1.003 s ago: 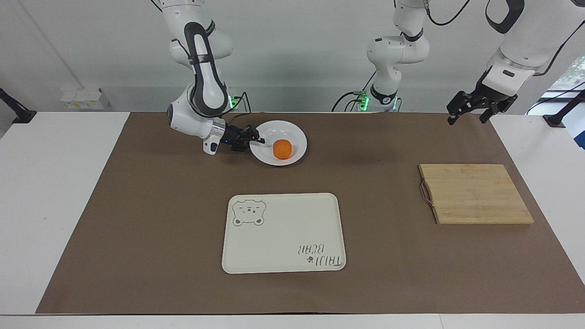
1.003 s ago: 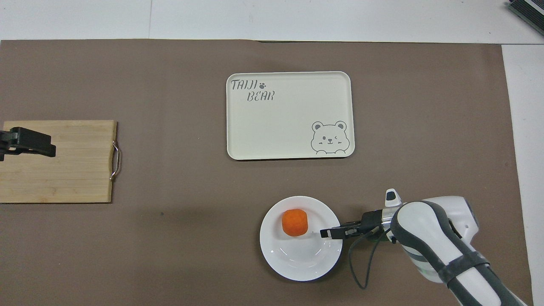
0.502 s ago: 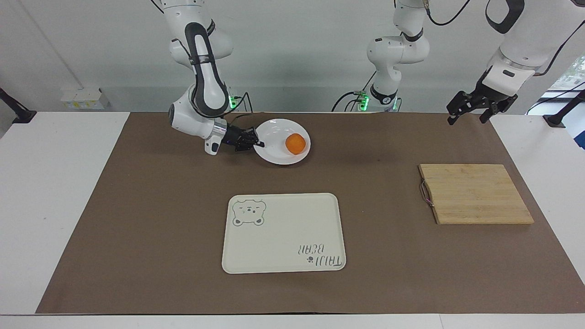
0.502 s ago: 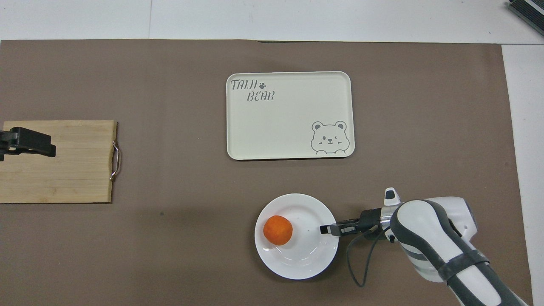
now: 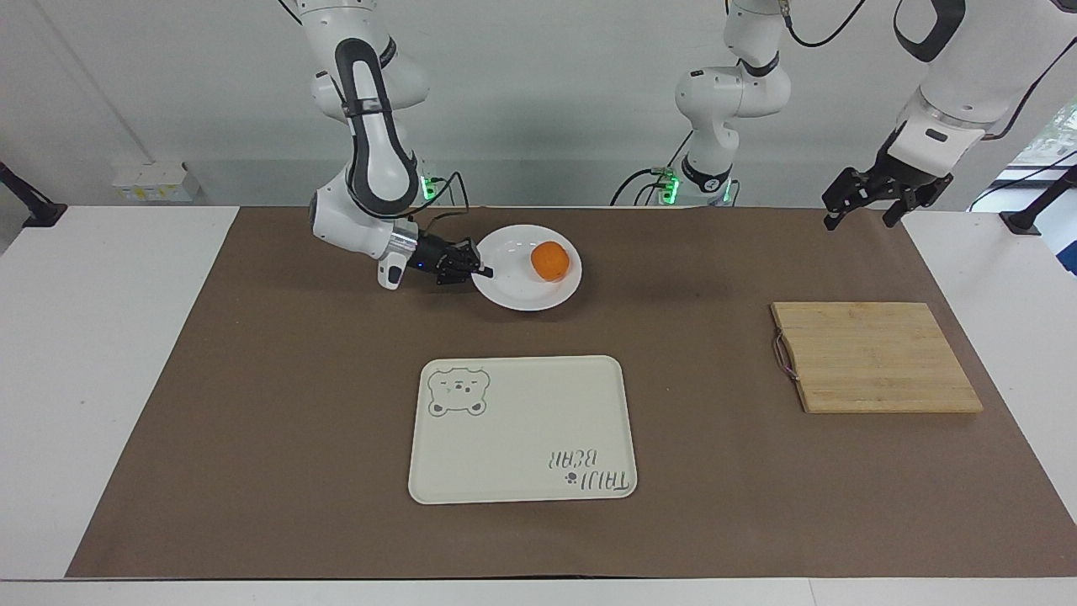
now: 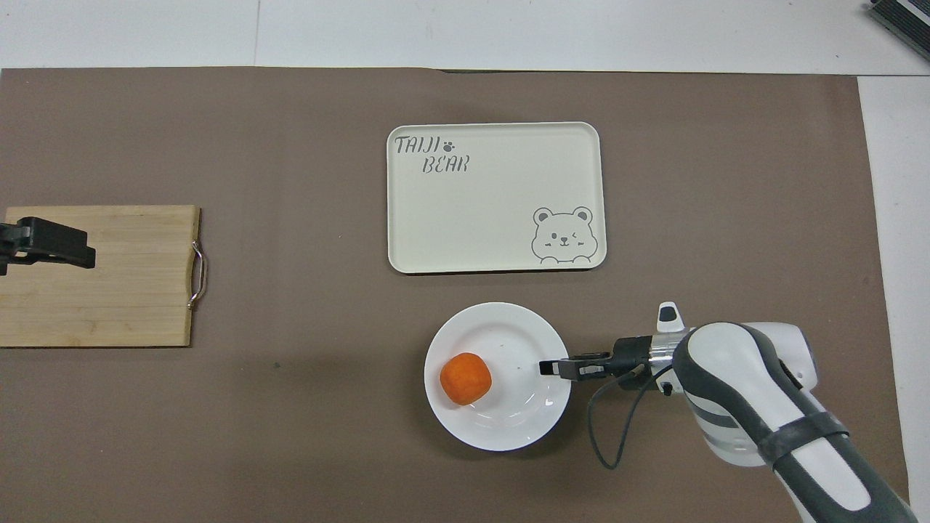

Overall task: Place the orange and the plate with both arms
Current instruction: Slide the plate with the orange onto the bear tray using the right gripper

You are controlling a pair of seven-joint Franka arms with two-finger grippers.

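The right gripper pinches the rim of the plate, which sits nearer to the robots than the tray. The orange rests in the plate, at the edge away from the gripper. The left gripper waits, fingers spread, over the cutting board.

We read "TAIJI BEAR" on the cream tray, with a small paw mark after the first word (printed beside a bear drawing).
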